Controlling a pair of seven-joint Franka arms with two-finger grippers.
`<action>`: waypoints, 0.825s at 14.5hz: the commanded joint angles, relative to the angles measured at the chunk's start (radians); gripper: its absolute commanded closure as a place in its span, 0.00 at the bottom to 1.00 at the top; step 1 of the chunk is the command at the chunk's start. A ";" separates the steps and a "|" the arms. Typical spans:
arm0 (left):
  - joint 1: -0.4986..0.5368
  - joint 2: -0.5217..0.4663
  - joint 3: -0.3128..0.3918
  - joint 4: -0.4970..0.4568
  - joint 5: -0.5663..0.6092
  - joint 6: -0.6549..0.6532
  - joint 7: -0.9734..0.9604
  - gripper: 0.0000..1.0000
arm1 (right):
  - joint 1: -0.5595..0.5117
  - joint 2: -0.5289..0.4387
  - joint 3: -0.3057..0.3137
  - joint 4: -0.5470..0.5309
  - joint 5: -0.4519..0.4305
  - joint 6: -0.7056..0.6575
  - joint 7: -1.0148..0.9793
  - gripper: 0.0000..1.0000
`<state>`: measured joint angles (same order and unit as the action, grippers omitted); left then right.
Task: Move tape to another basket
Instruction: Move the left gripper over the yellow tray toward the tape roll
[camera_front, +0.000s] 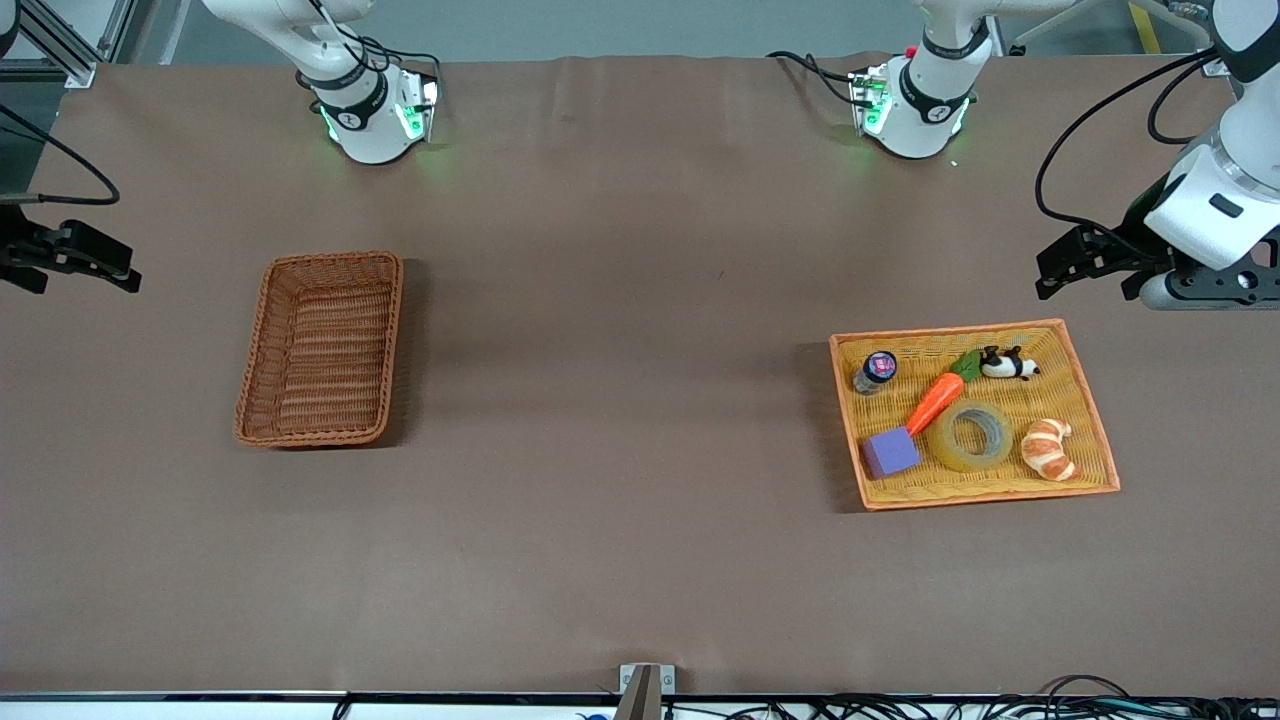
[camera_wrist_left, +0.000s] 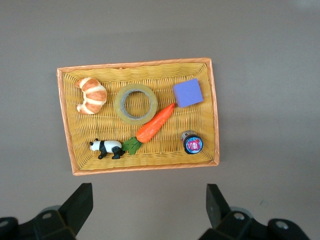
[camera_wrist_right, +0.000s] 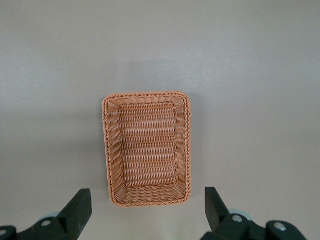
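Brown tabletop lies under both arms. Left gripper (camera_front: 1065, 268), fingers spread wide and empty, hovers near the yellow tray (camera_front: 1094, 410), where the tape (camera_front: 971, 435) lies flat. Right gripper (camera_front: 75, 262), equally spread, waits near the empty basket (camera_front: 395, 320).

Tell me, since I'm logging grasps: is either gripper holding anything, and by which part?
Nothing is held. Both the left gripper and right gripper are open; the tape lies in the tray.

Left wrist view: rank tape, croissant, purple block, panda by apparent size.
Largest to smallest:
1. tape
2. croissant
3. purple block and panda: the block looks slightly larger, but too close to rank firmly.
All lie in the yellow tray, at similar camera distance.
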<state>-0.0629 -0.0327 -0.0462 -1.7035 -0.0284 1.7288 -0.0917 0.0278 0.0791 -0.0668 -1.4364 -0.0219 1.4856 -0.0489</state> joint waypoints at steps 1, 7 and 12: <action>-0.002 -0.006 -0.003 0.004 0.004 -0.003 -0.020 0.00 | -0.006 -0.035 0.002 -0.038 0.017 0.015 0.006 0.00; 0.006 0.025 0.005 0.022 0.008 -0.006 -0.016 0.00 | -0.005 -0.035 0.002 -0.036 0.017 0.013 0.006 0.00; 0.057 0.132 0.008 0.015 0.028 -0.006 0.003 0.00 | -0.005 -0.035 0.002 -0.036 0.017 0.010 0.006 0.00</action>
<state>-0.0264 0.0441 -0.0379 -1.7046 -0.0201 1.7285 -0.0916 0.0278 0.0790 -0.0668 -1.4364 -0.0219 1.4876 -0.0489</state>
